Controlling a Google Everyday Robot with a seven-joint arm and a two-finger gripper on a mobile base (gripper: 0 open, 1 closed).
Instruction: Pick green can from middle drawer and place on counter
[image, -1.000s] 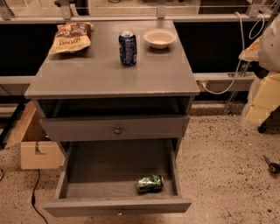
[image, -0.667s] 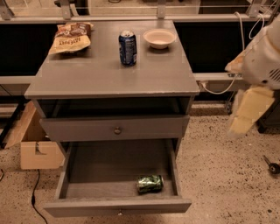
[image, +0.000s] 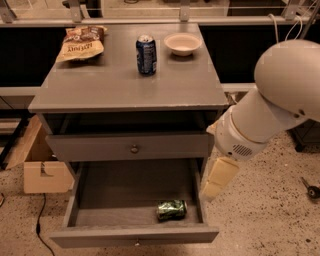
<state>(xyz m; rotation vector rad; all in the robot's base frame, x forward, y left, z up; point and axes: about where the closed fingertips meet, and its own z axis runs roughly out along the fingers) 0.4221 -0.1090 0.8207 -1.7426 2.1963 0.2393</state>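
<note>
The green can (image: 171, 209) lies on its side in the open middle drawer (image: 135, 234), near its front right corner. The grey counter (image: 130, 87) is the cabinet's top above it. My arm reaches in from the right, and its cream gripper (image: 214, 184) hangs just outside the drawer's right wall, a little above and to the right of the green can, not touching it. It holds nothing that I can see.
On the counter stand a blue can (image: 146, 55), a white bowl (image: 182, 43) and a chip bag (image: 80, 43). The upper drawer front (image: 132, 148) is closed. A cardboard box (image: 42, 170) sits on the floor at the left.
My arm has swung in from the right edge, moving left and down until the gripper hangs beside the open drawer's right side. The can has not moved.
</note>
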